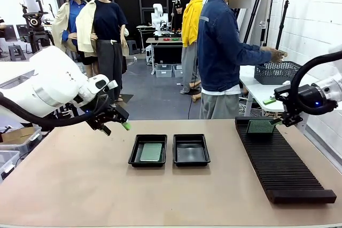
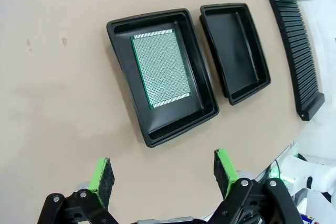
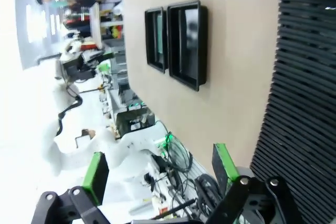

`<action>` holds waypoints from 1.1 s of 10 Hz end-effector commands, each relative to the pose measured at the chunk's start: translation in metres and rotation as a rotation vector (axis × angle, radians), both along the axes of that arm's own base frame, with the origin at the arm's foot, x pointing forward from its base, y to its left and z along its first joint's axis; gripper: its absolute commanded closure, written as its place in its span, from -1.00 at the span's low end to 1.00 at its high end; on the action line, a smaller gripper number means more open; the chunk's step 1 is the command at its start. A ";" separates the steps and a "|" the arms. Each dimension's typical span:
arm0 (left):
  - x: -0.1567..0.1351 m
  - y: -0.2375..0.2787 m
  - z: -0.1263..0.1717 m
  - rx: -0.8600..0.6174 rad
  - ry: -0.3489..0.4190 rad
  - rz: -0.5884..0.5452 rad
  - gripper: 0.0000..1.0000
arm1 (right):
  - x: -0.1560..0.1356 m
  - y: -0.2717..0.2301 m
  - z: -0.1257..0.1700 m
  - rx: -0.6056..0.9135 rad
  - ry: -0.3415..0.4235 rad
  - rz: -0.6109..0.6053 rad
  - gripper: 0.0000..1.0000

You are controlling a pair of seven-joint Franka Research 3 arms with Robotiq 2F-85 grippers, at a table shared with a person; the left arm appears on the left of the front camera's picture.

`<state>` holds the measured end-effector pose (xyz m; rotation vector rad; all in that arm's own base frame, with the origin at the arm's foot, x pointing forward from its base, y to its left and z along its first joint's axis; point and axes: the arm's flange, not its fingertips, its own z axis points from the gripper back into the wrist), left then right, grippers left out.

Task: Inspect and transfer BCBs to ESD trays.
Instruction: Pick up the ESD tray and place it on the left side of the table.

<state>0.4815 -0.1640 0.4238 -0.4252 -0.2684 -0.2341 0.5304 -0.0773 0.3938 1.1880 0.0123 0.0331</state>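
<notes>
Left fingers [image 2: 100,178] spread wide and empty, hovering over bare worktop [image 2: 63,103] just short of the left ESD tray [image 2: 126,77], where one BCB [image 2: 161,69] lies flat on the tray floor. Right fingers [image 3: 96,176] likewise spread, nothing betw. them, poised at the far end of the slotted rack [image 1: 283,169], close beside the 2nd BCB [image 1: 260,126], which stands upright in it. The other tray [image 1: 191,136] sits empty, just beside the first. Step in hand, prob.: fetching the board in the left tray. Next move calls for the left arm to move down to that board & pinch it. Tan worktop, otherwise bare. Beyond it a person [image 1: 219,52] faces a side bench w/ a mesh basket [image 1: 277,72], in a workshop room.
</notes>
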 end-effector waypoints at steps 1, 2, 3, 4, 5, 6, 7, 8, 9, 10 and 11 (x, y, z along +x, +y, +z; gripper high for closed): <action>0.001 -0.022 0.003 0.069 -0.008 0.017 -1.00 | 0.012 -0.009 -0.006 0.072 -0.014 0.023 -1.00; -0.002 -0.029 0.000 0.097 -0.010 0.002 -1.00 | 0.013 -0.014 -0.011 0.103 -0.024 0.043 -1.00; -0.002 -0.036 -0.005 0.132 -0.026 0.007 -1.00 | 0.015 -0.018 -0.014 0.138 -0.033 0.065 -1.00; -0.001 -0.044 -0.012 0.161 -0.028 0.021 -1.00 | 0.017 -0.018 -0.014 0.145 -0.029 0.056 -1.00; -0.003 -0.051 -0.018 0.189 -0.018 0.068 -1.00 | 0.006 -0.012 -0.014 0.078 -0.007 0.043 -1.00; -0.002 -0.057 -0.025 0.196 0.017 0.099 -1.00 | 0.006 -0.012 -0.014 0.078 -0.007 0.043 -1.00; 0.001 -0.061 -0.035 0.204 0.032 0.130 -1.00 | 0.006 -0.012 -0.014 0.078 -0.007 0.043 -1.00; 0.005 -0.063 -0.044 0.204 0.053 0.133 -1.00 | 0.006 -0.012 -0.014 0.078 -0.007 0.043 -1.00; 0.010 -0.065 -0.054 0.212 0.054 0.145 -1.00 | 0.006 -0.012 -0.014 0.078 -0.007 0.043 -1.00; 0.013 -0.068 -0.063 0.215 0.067 0.154 -1.00 | 0.006 -0.012 -0.014 0.078 -0.007 0.043 -1.00; 0.019 -0.071 -0.071 0.219 0.062 0.149 -1.00 | 0.006 -0.012 -0.014 0.078 -0.007 0.043 -1.00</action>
